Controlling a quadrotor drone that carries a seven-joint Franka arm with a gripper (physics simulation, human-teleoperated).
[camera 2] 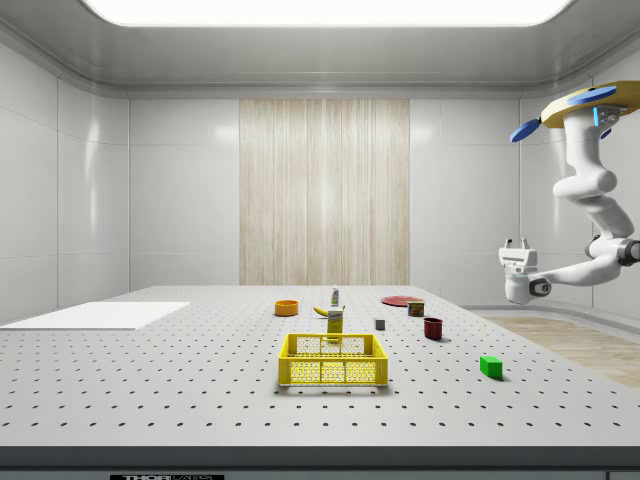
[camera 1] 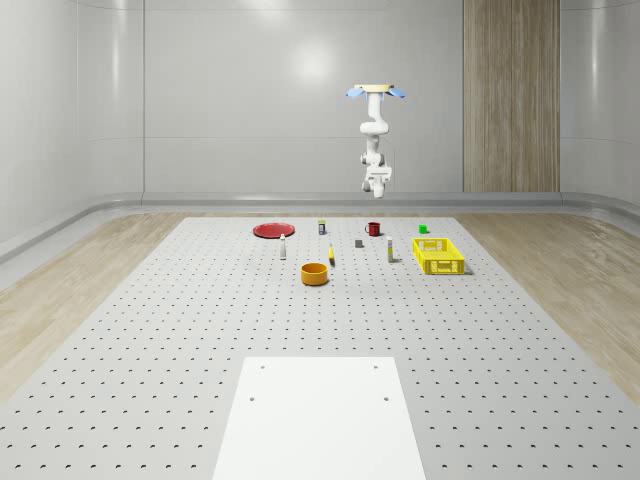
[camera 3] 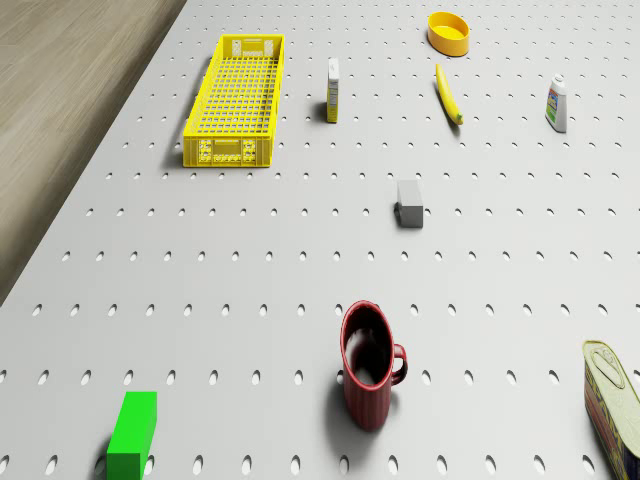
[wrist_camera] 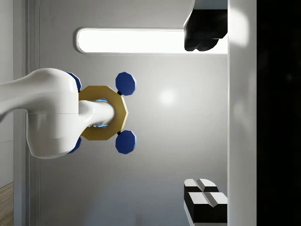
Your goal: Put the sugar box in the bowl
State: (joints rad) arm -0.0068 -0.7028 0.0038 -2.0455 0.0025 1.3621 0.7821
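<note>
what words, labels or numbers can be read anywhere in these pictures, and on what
None can be read.
The can carries a printed label, too blurred to read.
The white bottle and the sugar box show label patches, too small to read.
A dark strip at the side view's lower edge has illegible marks.

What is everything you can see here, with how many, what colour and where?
table: one, grey, under everything
panel: one, white, table's near end
plate: one, red, far end
can: one, multicoloured, beside plate
mug: one, red, far end
green block: one, behind crate
grey block: one, before mug
crate: one, yellow, whole-scene view's right
sugar box: one, yellow-white, upright beside crate
banana: one, yellow, behind bowl
bowl: one, orange, middle
bottle: one, white, before plate
drone: one, hovering over far end
arm: one, white, beneath drone
gripper: one, open, midair
</note>
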